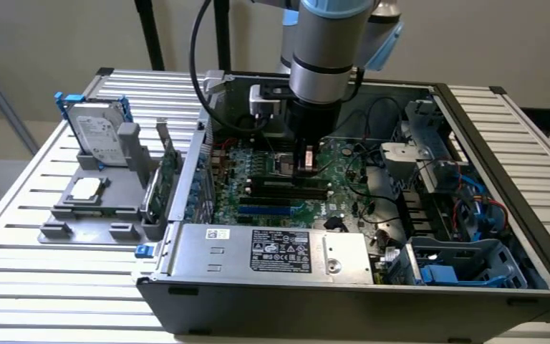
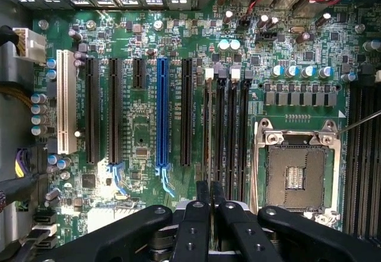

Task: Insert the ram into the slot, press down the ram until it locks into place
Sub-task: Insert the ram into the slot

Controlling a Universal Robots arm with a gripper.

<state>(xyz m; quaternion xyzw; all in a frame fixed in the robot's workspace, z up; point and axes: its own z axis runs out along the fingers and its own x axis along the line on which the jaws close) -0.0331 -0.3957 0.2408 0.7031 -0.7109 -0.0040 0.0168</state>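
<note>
We see the gripper [image 2: 209,195] with fingers closed together, low over the black memory slots [image 2: 231,125] of the motherboard [image 2: 143,137].

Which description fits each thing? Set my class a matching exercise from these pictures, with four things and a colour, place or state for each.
Things:
1. hard drive
2. processor socket
3. twisted cable
4. motherboard

Descriptions:
a. green
b. empty
c. on the grey stand
d. red and black

Pairs: 1-c, 2-b, 3-d, 4-a
</note>
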